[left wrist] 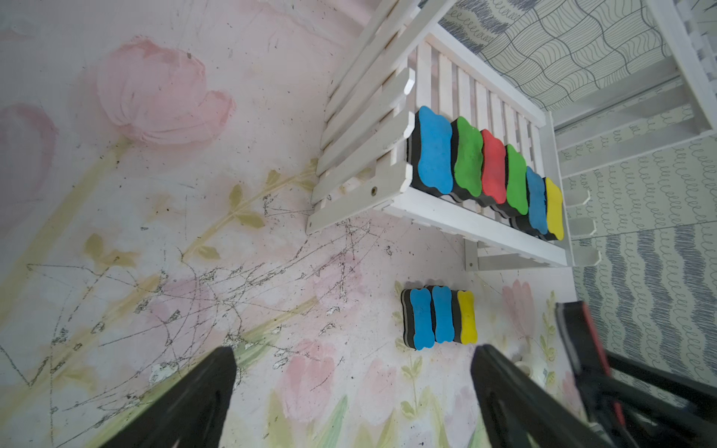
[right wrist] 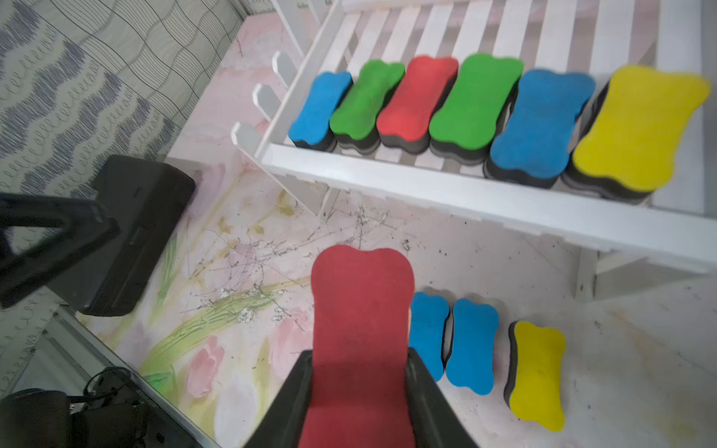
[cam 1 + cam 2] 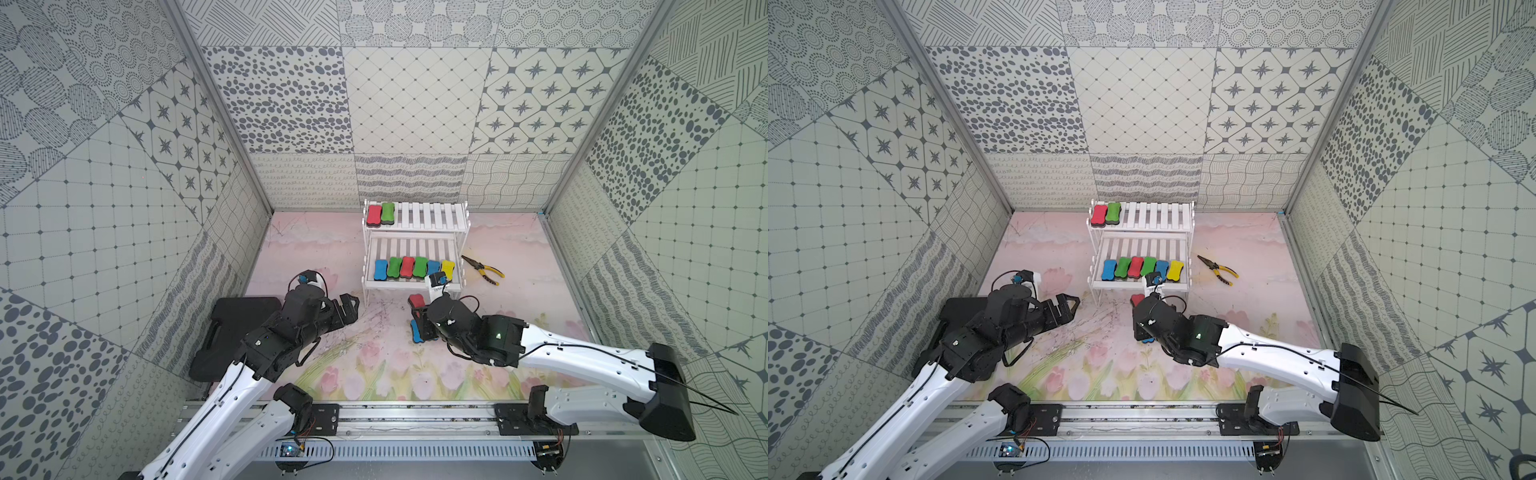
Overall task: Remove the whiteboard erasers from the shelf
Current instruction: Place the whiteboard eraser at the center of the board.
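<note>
Short of the shelf's [image 2: 426, 194] front rail: one red whiteboard eraser [image 2: 361, 294], bone-shaped, red top over dark felt base, is clamped by the right gripper [image 2: 359, 353], long axis directed toward the shelf. Beside it, the left gripper [image 1: 353, 351] is held wide apart.

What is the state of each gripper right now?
Left gripper: open, holding nothing.
Right gripper: closed on a red eraser.

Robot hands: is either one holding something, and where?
The right gripper pinches a red eraser by its two long sides. The left gripper is open and empty.
</note>
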